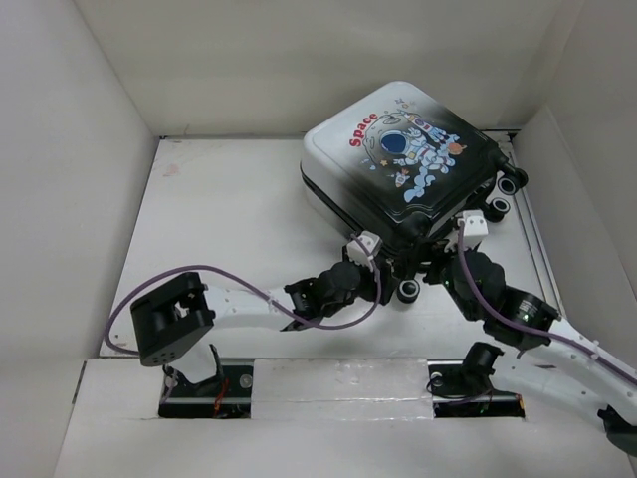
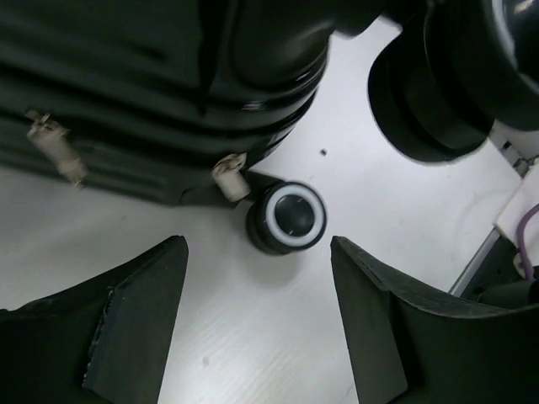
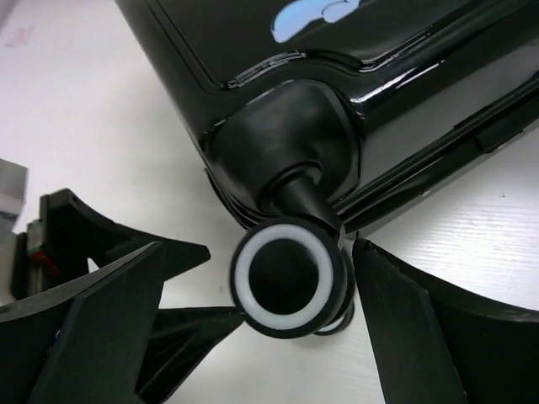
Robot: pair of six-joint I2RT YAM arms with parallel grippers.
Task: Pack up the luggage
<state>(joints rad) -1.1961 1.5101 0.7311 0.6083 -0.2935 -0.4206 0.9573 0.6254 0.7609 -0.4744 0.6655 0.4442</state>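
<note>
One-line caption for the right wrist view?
Open right gripper straddling a black-and-white caster wheel at a glossy black corner of the luggage.

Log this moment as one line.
luggage: closed, flat on table | left gripper: open, facing caster wheel | right gripper: open around second caster wheel

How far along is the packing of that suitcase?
The suitcase lies shut, astronaut side up, so closing looks done. In hand: the open right gripper straddles a caster wheel; the open left gripper faces a second wheel. Left: perhaps zipping; its state isn't visible.
</note>
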